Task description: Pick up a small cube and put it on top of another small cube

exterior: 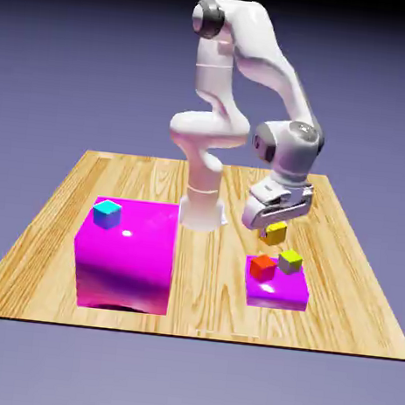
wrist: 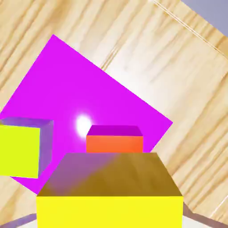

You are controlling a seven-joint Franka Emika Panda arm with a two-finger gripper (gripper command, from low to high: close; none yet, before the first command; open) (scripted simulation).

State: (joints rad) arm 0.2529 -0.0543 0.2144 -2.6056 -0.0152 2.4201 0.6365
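My gripper [exterior: 272,228] is shut on the small yellow cube [exterior: 277,234], which hangs clear of the table just above the far edge of a low magenta block [exterior: 277,291]. On that block sit a red-orange cube [exterior: 262,267] and an olive-green cube [exterior: 290,261]. In the hand view the yellow cube [wrist: 111,196] fills the bottom and hides the fingertips. Beyond it the red-orange cube [wrist: 115,142] sits on the magenta block [wrist: 89,89], and the olive-green cube [wrist: 20,149] is at the left.
A large magenta block [exterior: 125,259] stands at the exterior view's left with a cyan cube [exterior: 106,213] on its top. The wooden table [exterior: 356,284] extends around both blocks.
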